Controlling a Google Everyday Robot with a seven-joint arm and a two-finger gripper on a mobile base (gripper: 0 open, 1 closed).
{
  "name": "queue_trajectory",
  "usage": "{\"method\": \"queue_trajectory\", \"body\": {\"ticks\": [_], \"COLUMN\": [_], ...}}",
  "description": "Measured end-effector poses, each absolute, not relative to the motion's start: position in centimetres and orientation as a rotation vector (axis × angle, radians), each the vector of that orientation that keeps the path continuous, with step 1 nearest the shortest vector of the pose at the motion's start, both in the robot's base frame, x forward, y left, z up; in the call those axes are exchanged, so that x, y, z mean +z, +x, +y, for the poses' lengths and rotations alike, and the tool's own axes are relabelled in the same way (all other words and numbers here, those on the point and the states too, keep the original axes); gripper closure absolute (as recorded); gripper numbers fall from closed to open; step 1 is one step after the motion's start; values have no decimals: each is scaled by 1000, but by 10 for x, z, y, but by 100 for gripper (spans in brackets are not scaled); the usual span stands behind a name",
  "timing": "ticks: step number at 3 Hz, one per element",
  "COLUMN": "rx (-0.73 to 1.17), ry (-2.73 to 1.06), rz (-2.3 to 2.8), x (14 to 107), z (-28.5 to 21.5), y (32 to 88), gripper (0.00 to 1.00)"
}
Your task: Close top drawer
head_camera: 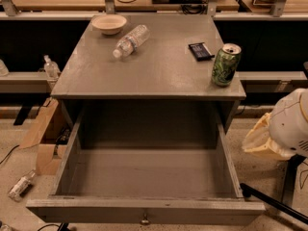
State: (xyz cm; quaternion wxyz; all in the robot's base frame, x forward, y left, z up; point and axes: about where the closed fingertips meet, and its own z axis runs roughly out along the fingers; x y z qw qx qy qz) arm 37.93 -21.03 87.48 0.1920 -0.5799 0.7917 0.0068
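The claw point(262, 141) hangs low at the right edge of the view, a cream-coloured shape under the arm's white rounded shell point(291, 124). It is shut, and it touches nothing. Just to its left in the view stands the top drawer point(144, 209), pulled far out of the grey desk point(159, 71). The drawer's right wall is the part nearest the claw, and a gap of floor lies between them. The drawer's front, with its small round knob point(145, 220), lies lower in the picture and further left. Above the claw, on the near right corner of the desk top, stands a green can point(226, 65), upright. A dark flat packet point(201, 51) lies just beyond the can. Further left of the claw, toward the back of the desk, a clear water bottle point(131, 40) lies on its side and a pale bowl point(109, 24) sits behind it. Well across from the claw, past the drawer, a cardboard box point(43, 138) lies on the floor.
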Motion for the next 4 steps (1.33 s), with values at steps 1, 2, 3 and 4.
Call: {"method": "queue_trajectory", "body": {"ticks": [1, 2, 3, 4], "rx": [23, 54, 71, 175], "ry": [-1638, -1685, -1700, -1684], "rz": [2224, 2226, 2261, 2256], "x": [869, 831, 800, 751], "z": [-208, -192, -189, -183], "y": [377, 343, 294, 256], "gripper": [100, 100, 100, 100]}}
